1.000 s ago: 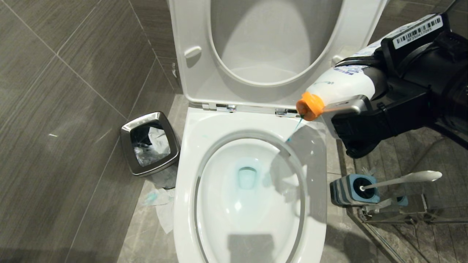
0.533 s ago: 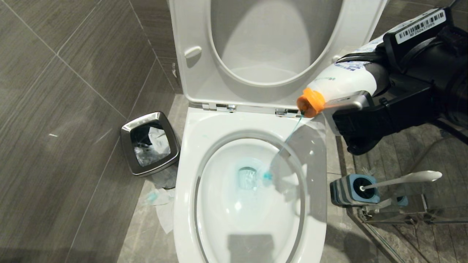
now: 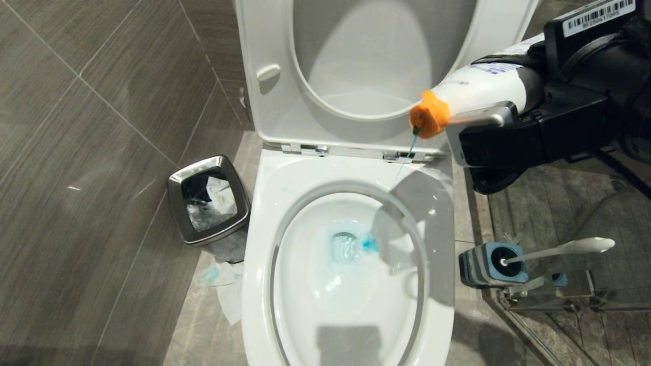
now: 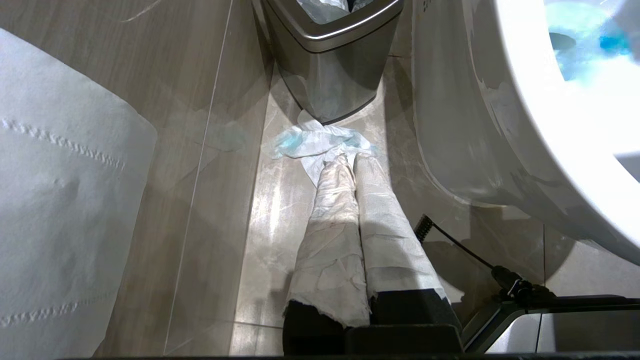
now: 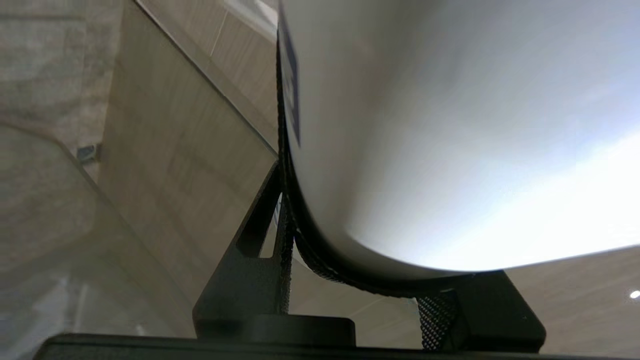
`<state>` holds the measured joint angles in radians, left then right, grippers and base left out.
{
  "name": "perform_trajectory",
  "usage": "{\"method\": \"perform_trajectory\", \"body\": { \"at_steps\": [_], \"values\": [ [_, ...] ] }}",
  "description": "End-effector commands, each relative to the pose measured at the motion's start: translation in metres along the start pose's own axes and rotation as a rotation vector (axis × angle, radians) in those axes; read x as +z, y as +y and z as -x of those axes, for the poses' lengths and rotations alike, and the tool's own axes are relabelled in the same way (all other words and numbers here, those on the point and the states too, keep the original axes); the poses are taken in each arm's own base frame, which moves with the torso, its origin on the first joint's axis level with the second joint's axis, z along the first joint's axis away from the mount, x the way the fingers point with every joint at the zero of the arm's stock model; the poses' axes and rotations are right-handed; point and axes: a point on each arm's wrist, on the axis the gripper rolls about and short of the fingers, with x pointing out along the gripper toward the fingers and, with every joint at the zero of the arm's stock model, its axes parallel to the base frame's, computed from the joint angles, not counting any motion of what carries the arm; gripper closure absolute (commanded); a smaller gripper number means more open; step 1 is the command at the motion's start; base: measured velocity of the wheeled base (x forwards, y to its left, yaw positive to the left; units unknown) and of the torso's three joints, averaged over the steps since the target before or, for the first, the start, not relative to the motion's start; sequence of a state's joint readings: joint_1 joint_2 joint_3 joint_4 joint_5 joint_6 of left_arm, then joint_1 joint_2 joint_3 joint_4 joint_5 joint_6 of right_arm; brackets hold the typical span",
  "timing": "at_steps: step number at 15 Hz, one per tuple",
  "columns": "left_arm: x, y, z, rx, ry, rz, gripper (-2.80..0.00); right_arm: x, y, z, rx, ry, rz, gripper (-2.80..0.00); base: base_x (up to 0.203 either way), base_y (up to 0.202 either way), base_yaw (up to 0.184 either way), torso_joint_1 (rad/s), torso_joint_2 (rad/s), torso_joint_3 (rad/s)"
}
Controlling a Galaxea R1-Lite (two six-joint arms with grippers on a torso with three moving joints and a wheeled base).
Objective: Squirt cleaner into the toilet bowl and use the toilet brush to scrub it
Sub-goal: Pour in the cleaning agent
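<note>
The white toilet bowl (image 3: 356, 175) fills the middle of the head view, its seat and lid raised. Above its back right rim my right gripper (image 3: 501, 101) is shut on a white cleaner bottle (image 3: 478, 86), whose orange cap (image 3: 428, 114) points down and left. A thin blue stream (image 3: 407, 157) runs from the cap into the bowl and pools blue (image 3: 368, 245) by the drain. The bottle (image 5: 450, 125) fills the right wrist view. The toilet brush (image 3: 559, 250) stands in its grey-and-blue holder (image 3: 491, 264) on the floor at the right. My left gripper (image 4: 352, 162), its fingers wrapped in white, is shut low beside the bowl (image 4: 525, 130).
A steel waste bin (image 3: 208, 201) stands left of the toilet with crumpled paper (image 3: 224, 284) on the floor beside it. A toilet paper roll (image 4: 60, 225) hangs close to the left wrist. A metal-framed glass partition (image 3: 559, 300) runs along the right, behind the brush holder.
My right gripper has lifted the bottle and swung it a little toward the lid. The stream keeps running, and the blue patch by the drain has grown.
</note>
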<state>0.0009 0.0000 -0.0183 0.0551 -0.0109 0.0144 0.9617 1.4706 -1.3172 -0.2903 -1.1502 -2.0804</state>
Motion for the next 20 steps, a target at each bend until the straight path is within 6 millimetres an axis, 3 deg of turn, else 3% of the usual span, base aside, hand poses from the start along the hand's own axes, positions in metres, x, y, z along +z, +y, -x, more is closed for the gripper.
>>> {"method": "perform_trajectory", "body": {
  "at_steps": [1,8,14,20],
  "values": [
    [0.000,0.000,0.000,-0.001,0.000,0.001,0.00,0.000,0.000,0.000,-0.003,0.006,-0.009,0.00,0.000,0.000,0.000,0.000,0.00,0.000],
    [0.000,0.000,0.000,0.000,0.000,0.001,0.00,0.001,0.001,0.014,-0.017,-0.043,-0.187,0.00,0.000,0.000,0.000,0.000,0.00,0.000],
    [0.000,0.000,0.000,0.000,0.000,0.001,0.00,-0.017,0.004,0.025,-0.026,-0.058,-0.317,0.00,0.000,0.000,0.000,0.000,0.00,0.000],
    [0.000,0.000,0.000,-0.002,0.000,0.001,0.00,-0.018,0.005,0.026,-0.023,-0.065,-0.473,0.00,0.000,0.000,0.000,0.000,0.00,0.000]
  ]
}}
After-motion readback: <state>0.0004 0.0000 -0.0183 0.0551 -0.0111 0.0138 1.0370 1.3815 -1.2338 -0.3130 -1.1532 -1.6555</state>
